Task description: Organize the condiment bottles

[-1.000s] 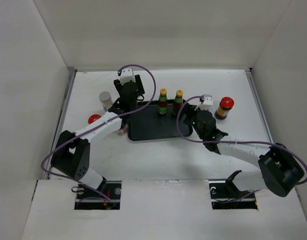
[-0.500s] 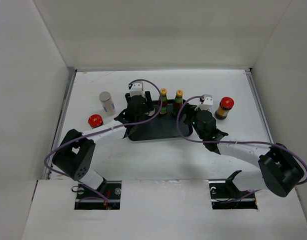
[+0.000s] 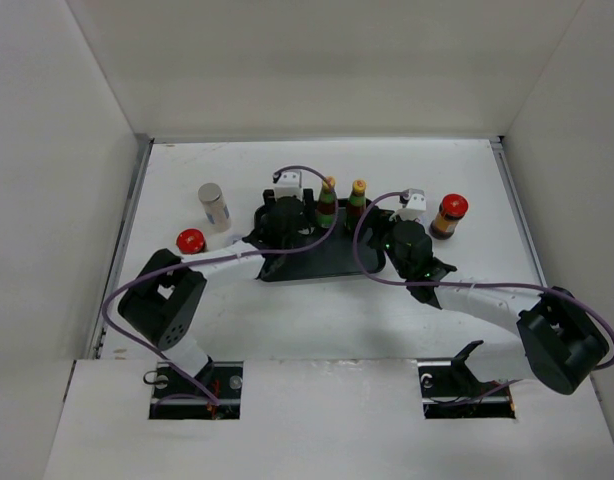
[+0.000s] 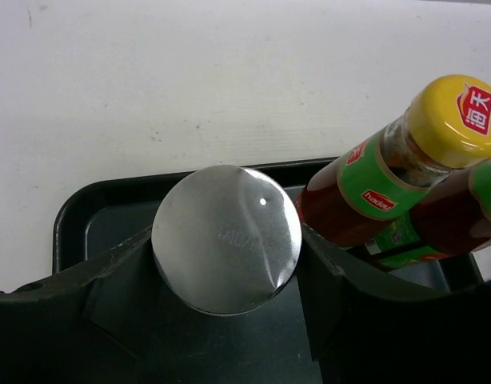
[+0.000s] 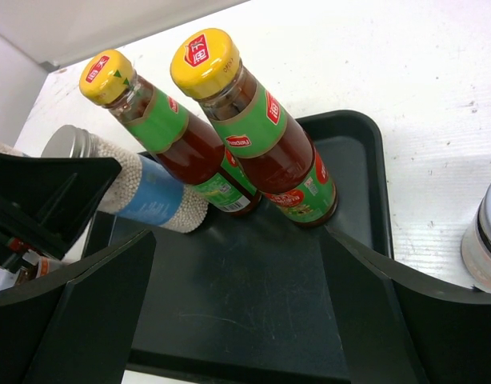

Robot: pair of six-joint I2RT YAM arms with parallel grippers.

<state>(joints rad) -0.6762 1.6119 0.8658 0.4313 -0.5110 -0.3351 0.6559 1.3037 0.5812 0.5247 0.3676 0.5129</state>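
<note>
My left gripper (image 3: 287,213) (image 4: 227,250) is shut on a white shaker with a silver lid (image 4: 221,212) and a blue label (image 5: 141,190), over the back of the black tray (image 3: 332,262). The shaker stands just left of two yellow-capped sauce bottles (image 3: 327,201) (image 3: 357,200), which stand on the tray's far edge. My right gripper (image 3: 395,238) (image 5: 237,240) is open and empty, low over the tray's right part, in front of the bottles (image 5: 253,136). A second white shaker (image 3: 213,204) and a red-capped jar (image 3: 191,241) stand left of the tray. Another red-capped jar (image 3: 449,215) stands to its right.
A silver-lidded jar (image 5: 485,236) stands on the table just right of the tray, close to my right gripper. White walls close the table on three sides. My left arm lies across the tray's left end.
My left gripper has carried the shaker to the right, from the tray's left end to beside the sauce bottles. The right arm has not moved.
</note>
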